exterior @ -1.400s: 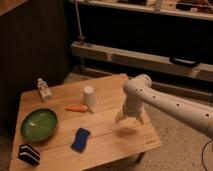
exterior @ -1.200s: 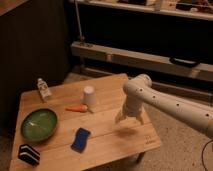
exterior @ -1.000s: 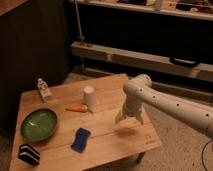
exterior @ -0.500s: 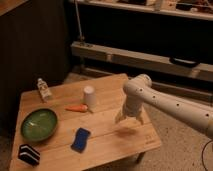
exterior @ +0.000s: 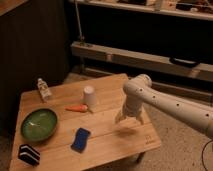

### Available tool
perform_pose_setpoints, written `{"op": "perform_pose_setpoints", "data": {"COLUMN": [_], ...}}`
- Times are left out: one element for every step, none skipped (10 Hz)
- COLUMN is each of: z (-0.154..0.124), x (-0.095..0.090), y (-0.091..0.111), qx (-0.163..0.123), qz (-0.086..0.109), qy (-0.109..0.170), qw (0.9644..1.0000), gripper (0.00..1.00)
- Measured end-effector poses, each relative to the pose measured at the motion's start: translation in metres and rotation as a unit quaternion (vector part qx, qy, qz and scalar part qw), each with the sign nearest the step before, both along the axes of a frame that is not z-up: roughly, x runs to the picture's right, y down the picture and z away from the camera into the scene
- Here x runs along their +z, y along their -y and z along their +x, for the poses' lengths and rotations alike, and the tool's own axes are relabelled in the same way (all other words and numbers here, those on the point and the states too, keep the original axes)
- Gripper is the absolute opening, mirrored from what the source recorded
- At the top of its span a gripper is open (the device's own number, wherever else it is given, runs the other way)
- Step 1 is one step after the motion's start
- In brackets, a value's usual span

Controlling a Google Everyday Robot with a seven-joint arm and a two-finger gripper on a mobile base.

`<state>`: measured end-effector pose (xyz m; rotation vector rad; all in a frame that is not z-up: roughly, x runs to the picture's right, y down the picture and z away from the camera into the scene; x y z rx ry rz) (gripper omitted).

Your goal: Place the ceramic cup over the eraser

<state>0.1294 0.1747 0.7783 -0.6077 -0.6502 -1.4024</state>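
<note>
Low wooden table (exterior: 107, 84) in a dim room, with a dark shelving rack (exterior: 150, 56) behind it and a speckled floor (exterior: 176, 150) to the side.

Toward the back of the table's middle stands the ceramic cup (exterior: 89, 96) — white, upright, its long axis vertical, narrowing slightly toward the top. Which end is the mouth cannot be told. It sits well apart from the gripper (exterior: 130, 119), off to the picture's left of it and a little farther back, with bare wood between them.

Just in front of the cup, nearly touching its base, lies a small orange carrot (exterior: 77, 108), pointing across the table. Nearer the front is a blue pad (exterior: 80, 139), and to its left a green bowl (exterior: 39, 123). A small clear bottle (exterior: 44, 89) stands near the back left edge.

The eraser (exterior: 29, 154) lies flat at the front left corner — black, white stripes on the side facing the camera, its long axis running slantwise from back left to front right. It is far from both cup and gripper.

The gripper hangs over the right part of the table on a white arm (exterior: 175, 106) reaching in from the right. It points down, its two fingers spread wide, holding nothing and touching none of the things.
</note>
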Motion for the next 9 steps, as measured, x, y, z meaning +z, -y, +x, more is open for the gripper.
{"op": "perform_pose_setpoints", "data": {"z": [0.000, 0.000, 0.000, 0.000, 0.000, 0.000, 0.000, -0.001, -0.002], "x": [0.000, 0.000, 0.000, 0.000, 0.000, 0.000, 0.000, -0.001, -0.001], "y": [0.000, 0.000, 0.000, 0.000, 0.000, 0.000, 0.000, 0.003, 0.016], "qx": [0.000, 0.000, 0.000, 0.000, 0.000, 0.000, 0.000, 0.002, 0.014], "qz": [0.000, 0.000, 0.000, 0.000, 0.000, 0.000, 0.000, 0.004, 0.025], "qy": [0.000, 0.000, 0.000, 0.000, 0.000, 0.000, 0.000, 0.000, -0.004], "qw": [1.0000, 1.0000, 1.0000, 1.0000, 1.0000, 1.0000, 1.0000, 1.0000, 0.9996], "gripper": [0.80, 0.80, 0.80, 0.80, 0.80, 0.80, 0.80, 0.80, 0.80]}}
